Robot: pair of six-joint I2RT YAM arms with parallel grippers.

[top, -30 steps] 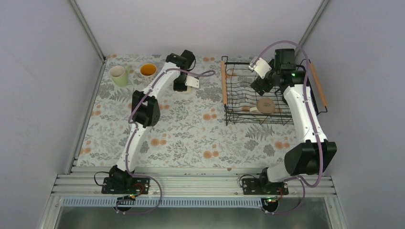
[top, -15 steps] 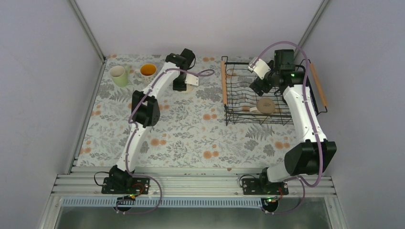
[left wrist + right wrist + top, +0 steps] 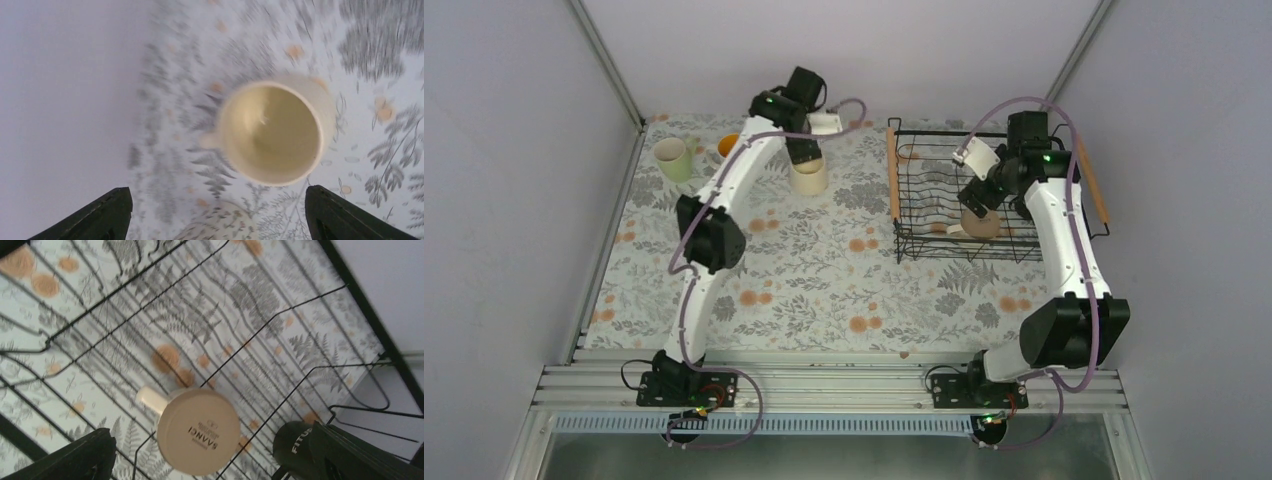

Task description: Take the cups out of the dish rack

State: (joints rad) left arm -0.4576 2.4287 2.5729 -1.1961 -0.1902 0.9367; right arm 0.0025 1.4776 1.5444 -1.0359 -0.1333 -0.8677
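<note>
Left gripper (image 3: 220, 207), open now, is lifting off the parked cream mug (image 3: 272, 130). Right gripper (image 3: 215, 450), open too, is dropping toward the beige mug (image 3: 199, 431) in the dish rack (image 3: 892, 175).

Five cups in all, three on the table (image 3: 824, 290) toward eleven o'clock, pale green cup (image 3: 671, 158), orange-lined cup (image 3: 727, 146), cream cup (image 3: 809, 178), two inside the one dish rack (image 3: 924, 190) at one o'clock, beige cup (image 3: 980, 223), what looks like a black cup (image 3: 295, 450), two wooden handles (image 3: 891, 175), two arms (image 3: 707, 240)
</note>
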